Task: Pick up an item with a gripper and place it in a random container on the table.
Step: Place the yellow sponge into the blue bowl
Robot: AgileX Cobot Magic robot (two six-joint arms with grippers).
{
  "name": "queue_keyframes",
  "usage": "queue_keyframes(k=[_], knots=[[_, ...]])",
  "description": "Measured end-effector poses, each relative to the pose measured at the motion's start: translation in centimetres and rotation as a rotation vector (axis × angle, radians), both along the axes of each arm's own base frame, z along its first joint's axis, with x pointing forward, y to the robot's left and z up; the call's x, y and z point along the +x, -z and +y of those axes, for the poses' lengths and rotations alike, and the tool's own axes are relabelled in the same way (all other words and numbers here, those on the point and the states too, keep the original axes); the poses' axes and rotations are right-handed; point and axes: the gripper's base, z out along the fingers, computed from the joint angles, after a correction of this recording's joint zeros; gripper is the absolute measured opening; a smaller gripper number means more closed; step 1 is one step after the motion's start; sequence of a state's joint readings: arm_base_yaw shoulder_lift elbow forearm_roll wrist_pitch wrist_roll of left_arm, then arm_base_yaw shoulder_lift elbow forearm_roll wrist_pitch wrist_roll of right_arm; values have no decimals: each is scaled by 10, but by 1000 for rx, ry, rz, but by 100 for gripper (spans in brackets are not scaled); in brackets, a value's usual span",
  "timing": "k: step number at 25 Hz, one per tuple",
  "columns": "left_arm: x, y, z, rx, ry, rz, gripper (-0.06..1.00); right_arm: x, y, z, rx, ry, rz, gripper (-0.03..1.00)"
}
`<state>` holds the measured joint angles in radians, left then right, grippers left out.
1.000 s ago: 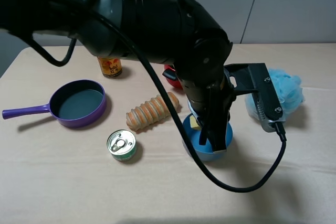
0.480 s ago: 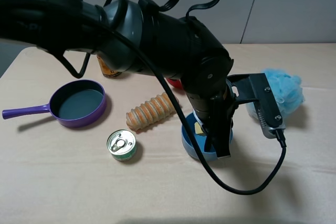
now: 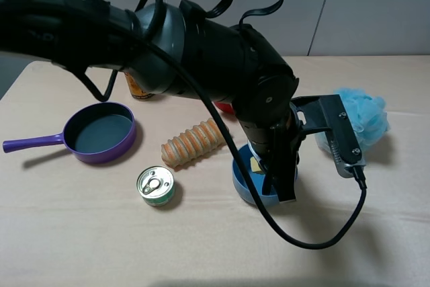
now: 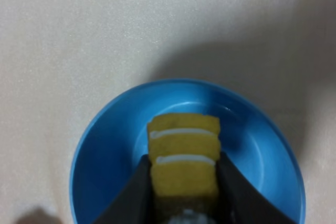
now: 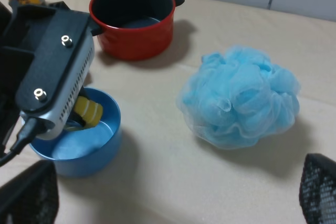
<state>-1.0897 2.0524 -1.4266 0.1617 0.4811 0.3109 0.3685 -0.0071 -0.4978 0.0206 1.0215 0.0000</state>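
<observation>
Blue marks your landmark: the bowl sits on the beige cloth of the table, near the middle. Your left gripper hangs at a slant over the bowl, its fingers pinched tight on the yellow block. The block is down inside the bowl's rim, over the middle of its floor. Whether it touches that floor these views do not show.

The pick and the carry look done. As I judge it, you have only to part the fingers so the block settles, then lift the arm out without catching the rim.

Your right gripper is spread wide with nothing in it, well apart from the bowl.

The round tin lies near the bowl on the left arm's side. The ridged bread loaf is just beside the bowl, a little further back. The purple pan is well apart from the bowl, past the loaf. The blue puff lies behind the bowl on the right arm's side. The red pot stands behind the bowl, and the orange can is furthest back.
</observation>
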Motion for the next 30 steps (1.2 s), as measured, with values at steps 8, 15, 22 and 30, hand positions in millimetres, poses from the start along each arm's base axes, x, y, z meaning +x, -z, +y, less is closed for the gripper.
queue_keyframes(k=[8,15,22,30], knots=[[-1,1,2,18,-2,8,27,0,0,0,0,0,0,69],[-1,1,2,26,8,6,63,0,0,0,0,0,0,69],[-1,1,2,27,13,5,96,0,0,0,1,0,0,69],[-1,1,2,28,15,4,99,0,0,0,1,0,0,69]])
